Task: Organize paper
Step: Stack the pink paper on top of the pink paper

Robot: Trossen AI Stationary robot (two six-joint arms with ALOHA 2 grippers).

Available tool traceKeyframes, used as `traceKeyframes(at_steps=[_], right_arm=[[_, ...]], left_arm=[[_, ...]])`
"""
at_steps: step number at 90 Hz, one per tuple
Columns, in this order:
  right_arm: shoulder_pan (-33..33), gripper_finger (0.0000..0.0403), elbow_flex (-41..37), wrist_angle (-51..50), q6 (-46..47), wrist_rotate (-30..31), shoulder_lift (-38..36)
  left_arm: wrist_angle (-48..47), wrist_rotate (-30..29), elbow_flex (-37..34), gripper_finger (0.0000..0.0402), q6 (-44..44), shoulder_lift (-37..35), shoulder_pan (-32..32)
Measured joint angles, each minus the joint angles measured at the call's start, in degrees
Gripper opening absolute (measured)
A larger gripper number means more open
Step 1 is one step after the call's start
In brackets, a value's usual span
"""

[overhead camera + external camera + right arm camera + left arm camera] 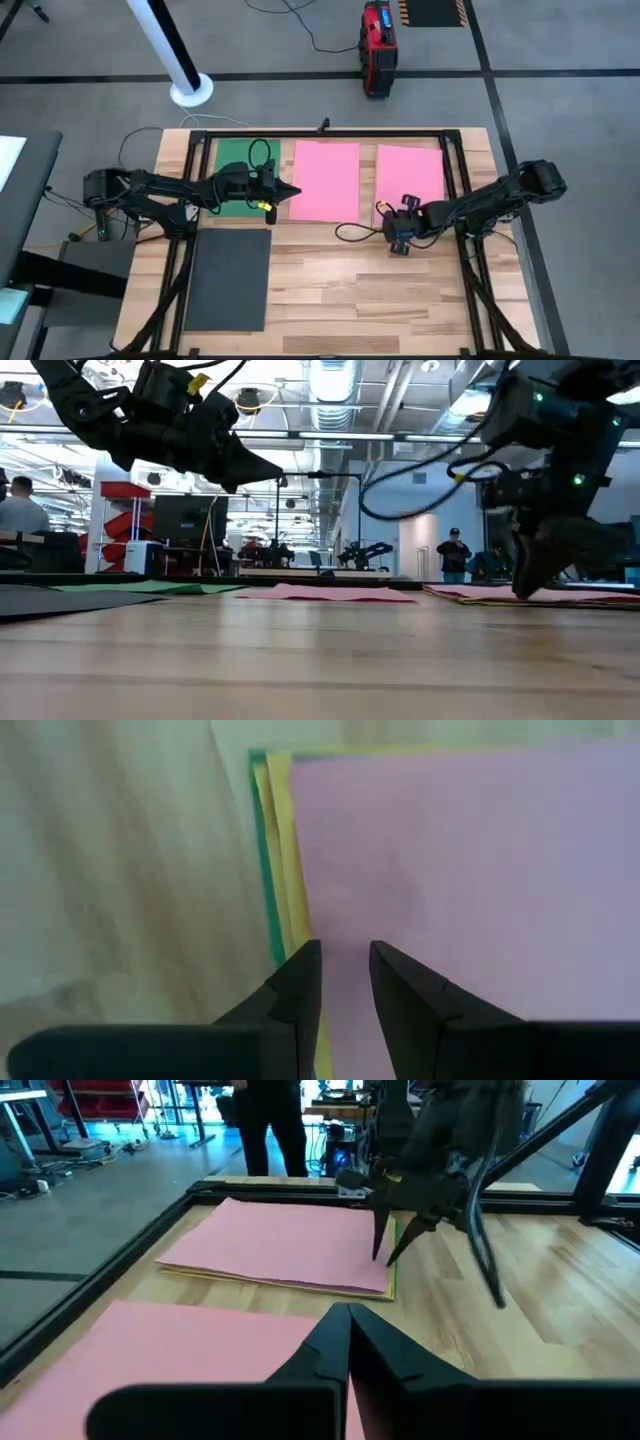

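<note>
Pale wooden table (340, 280) fills the middle of a grey-floored room, a black frame running round it. Taking the middle pink sheet (324, 180) as the landmark: a green sheet (234, 158) lies just to its left, a dark grey sheet (230, 279) lies nearer the front and to its left, and a small stack topped by another pink sheet (410, 175) lies just to its right, with yellow (283, 850) and green edges peeking from beneath.

The left hand (286, 190) hangs over the landmark's left edge, fingers pressed together and holding nothing. The right hand (388, 222) stands at the stack's near left corner, fingers (292, 985) narrowly parted, tips down at the top sheet and gripping nothing yet.

My judgement: the risk lies at that corner. Thin sheets may come up together, or the tips may skid and fan the stack, perhaps creasing the pink top.
</note>
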Motion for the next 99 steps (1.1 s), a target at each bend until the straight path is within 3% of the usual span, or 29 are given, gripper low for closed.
traceKeyframes(at_steps=[15,52,73,99], right_arm=[[0.0,0.0084,0.9,1.2,-1.3,-2.6,0.2],[-2.3,0.009,0.9,1.2,-1.9,-1.3,0.3],[-2.0,0.0087,0.9,1.8,-2.6,-5.5,0.3],[-2.8,0.0091,0.5,2.2,-2.6,-2.5,0.3]], left_arm=[[0.0,0.0,0.0,0.0,0.0,0.0,0.0],[-3.1,0.0,0.0,0.0,-0.2,0.0,0.0],[-3.4,0.0,0.0,0.0,0.2,0.0,0.0],[-3.9,0.0,0.0,0.0,0.2,0.0,0.0]])
